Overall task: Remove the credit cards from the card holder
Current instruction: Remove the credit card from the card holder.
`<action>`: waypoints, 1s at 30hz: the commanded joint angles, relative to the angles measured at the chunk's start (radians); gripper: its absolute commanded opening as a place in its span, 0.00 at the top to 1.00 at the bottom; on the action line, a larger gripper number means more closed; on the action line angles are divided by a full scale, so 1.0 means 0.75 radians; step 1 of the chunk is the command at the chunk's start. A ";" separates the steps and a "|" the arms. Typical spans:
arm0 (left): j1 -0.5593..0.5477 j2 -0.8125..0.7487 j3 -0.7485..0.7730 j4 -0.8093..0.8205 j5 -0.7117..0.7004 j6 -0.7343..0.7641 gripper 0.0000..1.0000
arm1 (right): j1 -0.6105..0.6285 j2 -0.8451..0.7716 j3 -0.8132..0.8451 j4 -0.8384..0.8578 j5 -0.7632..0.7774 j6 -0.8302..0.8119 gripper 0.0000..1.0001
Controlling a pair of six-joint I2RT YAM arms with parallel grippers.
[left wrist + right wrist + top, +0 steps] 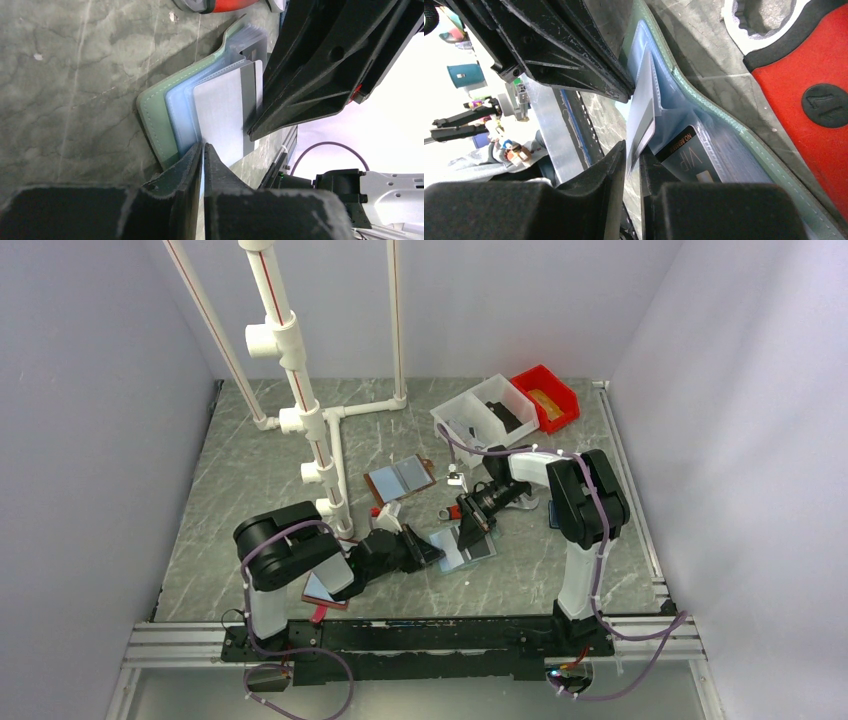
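Observation:
The card holder (472, 548), mint-green edged with blue-grey sleeves, lies open on the table between my two grippers. A silvery credit card (222, 117) with a grey stripe sticks out of its sleeve and tilts up off the holder (159, 120). My left gripper (203, 146) is pinched shut on one edge of this card. My right gripper (633, 150) has its fingertips around the card's (641, 120) opposite edge, with a narrow gap showing beside the card. A dark card marked VIP (694, 160) sits inside a clear sleeve of the holder (734, 134).
A red-handled tool (809, 95) lies just beyond the holder. A brown-edged folder (400, 478) lies further back, and a maroon-edged one (322, 592) sits under the left arm. White bins (485, 410), a red bin (546, 396) and a white pipe frame (300, 420) stand behind.

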 commanded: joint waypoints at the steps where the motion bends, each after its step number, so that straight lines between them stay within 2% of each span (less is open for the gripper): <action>1: 0.002 0.036 -0.028 -0.049 -0.046 -0.095 0.88 | 0.003 0.000 0.039 -0.051 -0.056 -0.035 0.81; 7: 0.002 0.062 -0.029 -0.081 -0.041 -0.144 0.90 | -0.024 -0.001 0.039 -0.059 -0.079 -0.036 0.80; 12: 0.002 0.081 -0.038 -0.083 -0.041 -0.176 0.91 | -0.048 -0.004 0.037 -0.065 -0.092 -0.036 0.87; 20: 0.002 0.118 -0.085 -0.020 -0.057 -0.228 0.91 | -0.063 0.003 0.048 -0.096 -0.104 -0.061 0.84; 23: 0.002 0.120 -0.093 -0.010 -0.060 -0.233 0.91 | -0.081 -0.003 0.044 -0.090 -0.104 -0.055 0.88; 27: 0.004 0.106 -0.089 -0.025 -0.060 -0.224 0.91 | -0.106 -0.011 0.042 -0.085 -0.089 -0.050 1.00; 30: 0.005 0.088 -0.082 -0.043 -0.056 -0.210 0.91 | -0.130 -0.025 0.041 -0.085 -0.068 -0.053 1.00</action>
